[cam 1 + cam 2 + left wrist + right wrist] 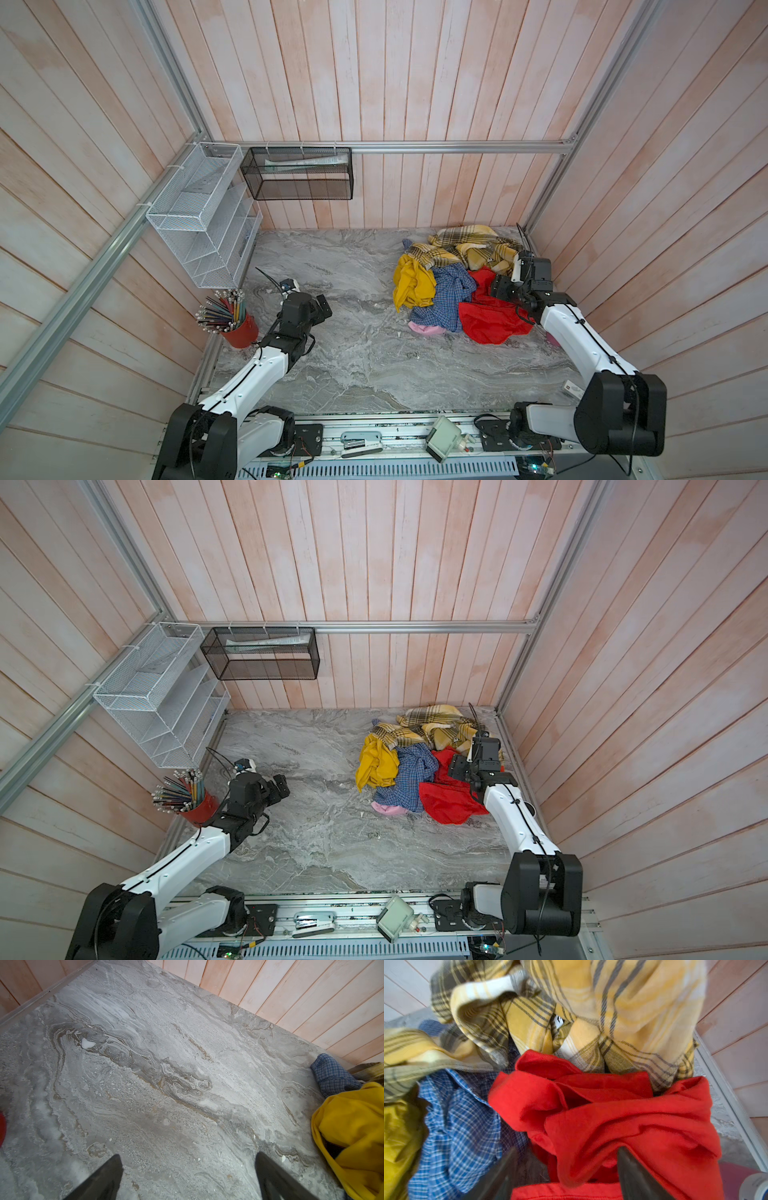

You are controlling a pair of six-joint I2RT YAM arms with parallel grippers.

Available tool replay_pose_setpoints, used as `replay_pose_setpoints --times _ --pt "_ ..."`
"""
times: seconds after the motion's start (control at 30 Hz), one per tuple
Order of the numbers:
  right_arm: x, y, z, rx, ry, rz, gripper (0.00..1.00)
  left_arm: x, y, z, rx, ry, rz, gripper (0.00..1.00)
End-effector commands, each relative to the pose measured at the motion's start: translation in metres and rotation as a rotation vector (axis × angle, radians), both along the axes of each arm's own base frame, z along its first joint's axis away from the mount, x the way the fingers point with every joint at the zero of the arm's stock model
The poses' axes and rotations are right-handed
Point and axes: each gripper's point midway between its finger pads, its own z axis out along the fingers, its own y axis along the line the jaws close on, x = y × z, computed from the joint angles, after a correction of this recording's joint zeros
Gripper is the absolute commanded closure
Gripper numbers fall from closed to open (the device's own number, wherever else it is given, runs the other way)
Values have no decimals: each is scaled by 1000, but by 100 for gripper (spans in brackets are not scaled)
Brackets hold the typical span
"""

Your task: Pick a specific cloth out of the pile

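Your right gripper (568,1149) hangs low over the cloth (612,1115), its jaws spread with a red fold lying loose between them and nothing pinched. The cloth lies at the pile's (465,249) near right edge, against the blue checked shirt (449,295), probably the easiest reach for that arm. Your left gripper (189,1155) hovers wide open above bare table (166,1064), well clear.

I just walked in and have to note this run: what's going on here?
The right gripper is at the cloth, the red garment at the near right edge of the pile, jaws apart with red fabric between them, not clamped. The left gripper hangs open over bare table, away from the pile.
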Motion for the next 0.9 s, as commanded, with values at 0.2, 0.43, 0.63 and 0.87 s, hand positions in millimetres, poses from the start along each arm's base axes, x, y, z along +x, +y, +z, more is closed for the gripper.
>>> replay_pose_setpoints --times 0.2,0.43,0.63,0.87 --pt "14 -2 -25 13 32 -9 13 4 -1 6 -20 -25 14 0" --pt "30 -2 -57 41 99 -38 14 1 0 8 -15 -28 17 0" --pt "42 -3 -69 52 95 -70 25 -3 2 6 -23 -27 23 0" --pt "41 -2 -81 61 80 -69 68 -4 2 7 -18 -30 24 0"
